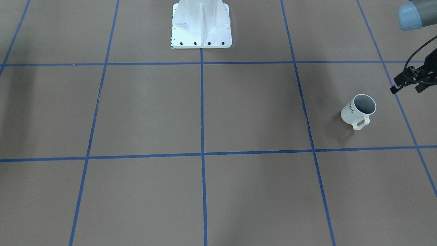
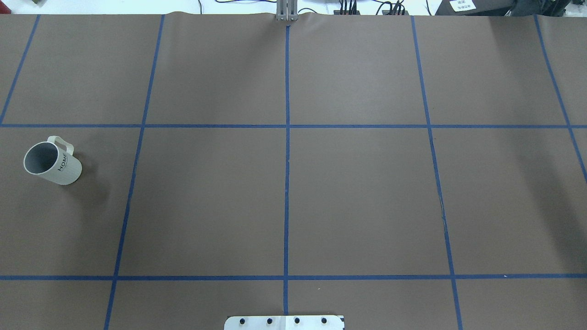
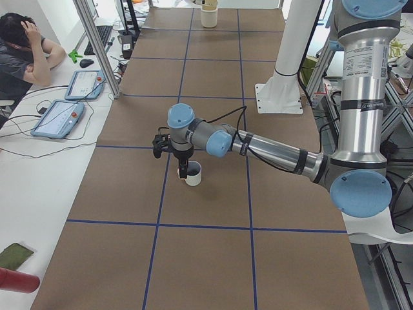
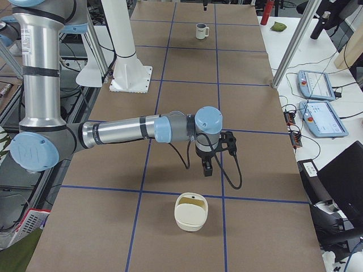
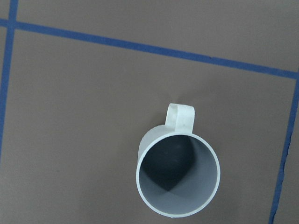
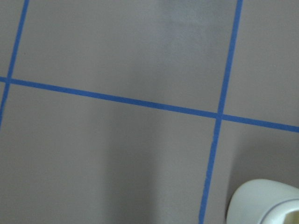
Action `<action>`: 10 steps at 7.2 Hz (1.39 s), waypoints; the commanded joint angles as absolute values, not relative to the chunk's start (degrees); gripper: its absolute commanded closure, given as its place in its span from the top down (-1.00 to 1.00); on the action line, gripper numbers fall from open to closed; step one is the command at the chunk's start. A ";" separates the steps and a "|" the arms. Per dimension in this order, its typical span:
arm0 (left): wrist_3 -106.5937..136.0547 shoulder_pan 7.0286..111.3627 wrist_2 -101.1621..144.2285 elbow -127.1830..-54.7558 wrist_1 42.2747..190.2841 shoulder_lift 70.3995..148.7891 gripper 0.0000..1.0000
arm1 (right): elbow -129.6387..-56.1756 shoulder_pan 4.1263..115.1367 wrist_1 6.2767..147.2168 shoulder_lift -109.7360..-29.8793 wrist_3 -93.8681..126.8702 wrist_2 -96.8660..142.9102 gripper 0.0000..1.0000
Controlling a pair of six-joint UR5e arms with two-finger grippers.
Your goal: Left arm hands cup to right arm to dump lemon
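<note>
The off-white cup (image 1: 358, 111) with black "HOME" lettering stands upright on the brown table near the robot's left end. It also shows in the overhead view (image 2: 52, 160). In the left wrist view the cup (image 5: 177, 175) is seen from above, its grey inside shadowed, and no lemon shows in it. My left gripper (image 3: 184, 170) points down, raised close by the cup (image 3: 193, 174); it is open. My right gripper (image 4: 208, 164) hangs over the table's other end, open.
A cream container (image 4: 191, 211) with a yellowish inside sits just in front of the right gripper; its rim shows in the right wrist view (image 6: 266, 205). The white robot base (image 1: 201, 34) stands at the table's edge. Blue tape lines grid the table. Operators' tablets (image 3: 59, 117) lie beside it.
</note>
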State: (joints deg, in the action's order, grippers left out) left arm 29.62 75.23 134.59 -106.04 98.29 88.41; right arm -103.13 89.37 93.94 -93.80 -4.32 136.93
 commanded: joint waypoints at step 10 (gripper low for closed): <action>14.59 84.12 132.19 -95.71 100.64 87.89 1.00 | -101.69 92.90 85.61 -100.81 -4.66 137.29 1.00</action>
State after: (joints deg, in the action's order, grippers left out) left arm 14.70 84.48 132.33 -95.67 101.25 87.76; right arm -101.63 92.77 85.53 -100.27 -4.66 137.18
